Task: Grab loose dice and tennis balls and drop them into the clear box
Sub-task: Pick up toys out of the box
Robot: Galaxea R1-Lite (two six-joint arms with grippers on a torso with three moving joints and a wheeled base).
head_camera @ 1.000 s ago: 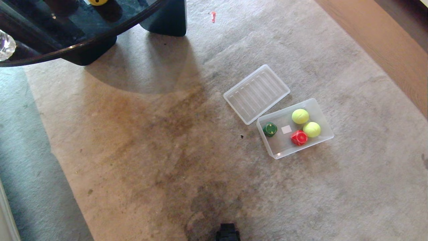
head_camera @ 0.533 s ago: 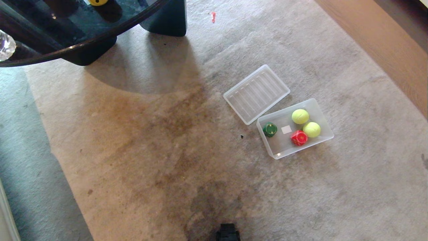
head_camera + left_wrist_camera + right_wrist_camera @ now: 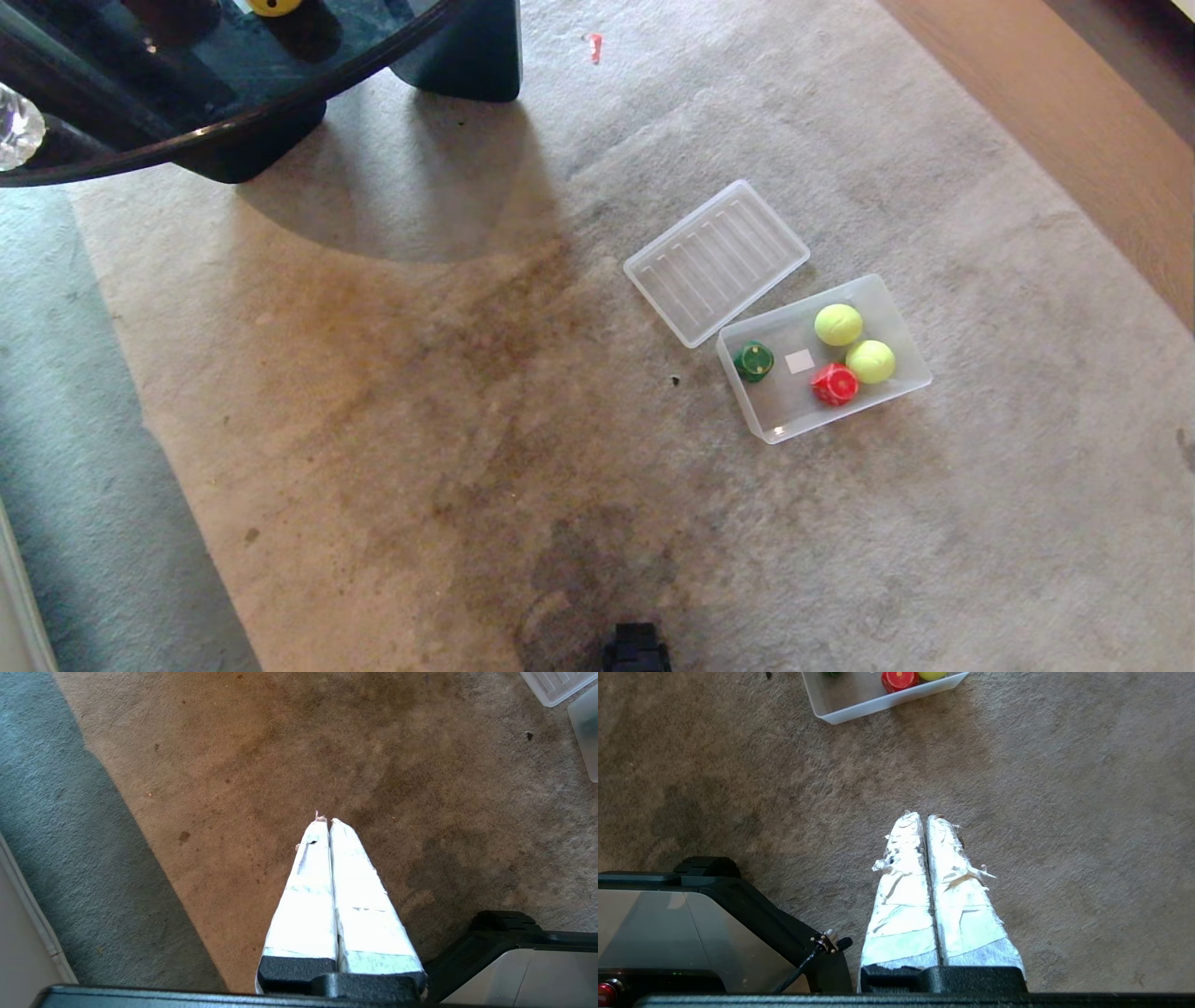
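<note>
Nothing on the carpet has moved since the earlier frame: clear box (image 3: 775, 425), right of centre, holds two tennis balls (image 3: 838, 324), green die (image 3: 753, 360), red die (image 3: 835, 384); left gripper (image 3: 326, 821) and right gripper (image 3: 923, 816) pressed together, empty.

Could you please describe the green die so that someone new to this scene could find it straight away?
On the carpet, right of the flat ribbed lid, sits the clear box. The green die lies alone at its left end, across a white sticker from the red die and two tennis balls; it is the only dark green piece.

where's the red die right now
In the head view, the red die lies inside the clear box on the carpet, right of centre, touching a tennis ball.
</note>
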